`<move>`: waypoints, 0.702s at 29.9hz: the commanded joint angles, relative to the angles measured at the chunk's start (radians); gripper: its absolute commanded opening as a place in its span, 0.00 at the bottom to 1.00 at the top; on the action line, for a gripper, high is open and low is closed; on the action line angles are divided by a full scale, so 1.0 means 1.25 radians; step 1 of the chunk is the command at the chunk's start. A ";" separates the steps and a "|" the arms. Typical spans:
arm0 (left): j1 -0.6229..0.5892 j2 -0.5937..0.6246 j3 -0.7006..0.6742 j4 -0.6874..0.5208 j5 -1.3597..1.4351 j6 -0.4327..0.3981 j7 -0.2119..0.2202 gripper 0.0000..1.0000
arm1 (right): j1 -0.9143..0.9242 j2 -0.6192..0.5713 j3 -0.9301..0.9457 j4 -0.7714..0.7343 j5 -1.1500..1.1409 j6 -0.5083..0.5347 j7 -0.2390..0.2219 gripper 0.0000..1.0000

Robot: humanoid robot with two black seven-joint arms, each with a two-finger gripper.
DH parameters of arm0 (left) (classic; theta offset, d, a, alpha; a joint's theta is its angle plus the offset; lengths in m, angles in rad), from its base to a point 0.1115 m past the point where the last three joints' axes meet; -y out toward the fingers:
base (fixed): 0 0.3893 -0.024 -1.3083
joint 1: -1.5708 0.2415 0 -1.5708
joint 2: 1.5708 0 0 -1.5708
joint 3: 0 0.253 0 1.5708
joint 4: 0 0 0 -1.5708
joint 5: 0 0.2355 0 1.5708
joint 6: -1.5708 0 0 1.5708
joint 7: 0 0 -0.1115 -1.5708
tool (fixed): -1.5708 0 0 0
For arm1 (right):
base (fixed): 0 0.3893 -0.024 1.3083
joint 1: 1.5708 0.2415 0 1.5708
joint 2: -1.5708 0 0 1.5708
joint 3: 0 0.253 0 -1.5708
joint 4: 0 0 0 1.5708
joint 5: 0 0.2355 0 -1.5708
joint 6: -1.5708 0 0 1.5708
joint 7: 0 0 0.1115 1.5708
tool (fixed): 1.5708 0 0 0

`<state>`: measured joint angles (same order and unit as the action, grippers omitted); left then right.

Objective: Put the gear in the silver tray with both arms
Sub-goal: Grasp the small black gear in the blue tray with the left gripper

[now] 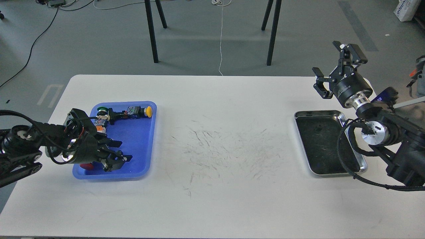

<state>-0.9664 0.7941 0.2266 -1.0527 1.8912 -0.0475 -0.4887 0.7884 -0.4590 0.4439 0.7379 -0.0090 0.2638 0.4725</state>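
You are looking down on a white rectangular tabletop (pixel 212 199) with rounded corners, its middle marked by many fine dark scratches; behind it lies a grey floor crossed by a white cord (pixel 221 36), dark cables at upper left, and two pairs of black furniture legs (pixel 152 31).

At the left stands a blue plastic tray (pixel 139 139) with a raised rim; along its far edge lie a green-capped push-button (pixel 102 110), a yellow-capped push-button (pixel 148 111) and a small dark switch block between them; near its front left corner a red-capped part (pixel 87 166) shows only as a sliver.

Your left gripper (pixel 117 152) reaches low over the near half of the blue tray; its black fingers (pixel 113 144) are spread apart, pointing right, with nothing seen between them; whether the lower one touches the tray floor cannot be told.

At the right lies the shallow shiny silver tray (pixel 317 114), its dark scratched bottom holding only a tiny dark speck; its right rim is partly covered by your right arm and a looping black cable.

Your right gripper (pixel 335 64) is raised beyond the tabletop's far right corner, well apart from the silver tray; its fingers (pixel 319 72) are wide open and empty.

No single piece can be singled out as the gear; the parts all lie in the blue tray.
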 commanded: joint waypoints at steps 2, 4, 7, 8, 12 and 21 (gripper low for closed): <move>0.002 -0.014 0.002 0.015 0.005 0.000 0.000 0.63 | 0.001 0.003 0.001 0.000 0.001 -0.001 0.000 0.98; 0.011 -0.018 0.002 0.020 0.005 0.000 0.000 0.63 | 0.001 0.004 0.001 0.001 0.001 -0.001 0.000 0.98; 0.016 -0.018 0.002 0.024 0.012 0.000 0.000 0.62 | 0.001 0.004 0.001 0.000 0.001 -0.001 0.000 0.98; 0.017 -0.019 0.002 0.024 0.016 0.000 0.000 0.62 | 0.001 0.004 0.001 0.000 0.001 -0.001 0.000 0.98; 0.024 -0.020 0.002 0.025 0.021 0.000 0.000 0.60 | 0.000 0.004 0.002 0.001 0.001 -0.001 0.000 0.98; 0.022 -0.020 0.000 0.026 0.027 0.002 0.000 0.47 | 0.001 0.004 0.002 0.002 0.001 -0.001 0.001 0.98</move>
<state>-0.9361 0.7686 0.2272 -1.0216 1.9183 -0.0449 -0.4891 0.7900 -0.4541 0.4464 0.7403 -0.0076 0.2622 0.4732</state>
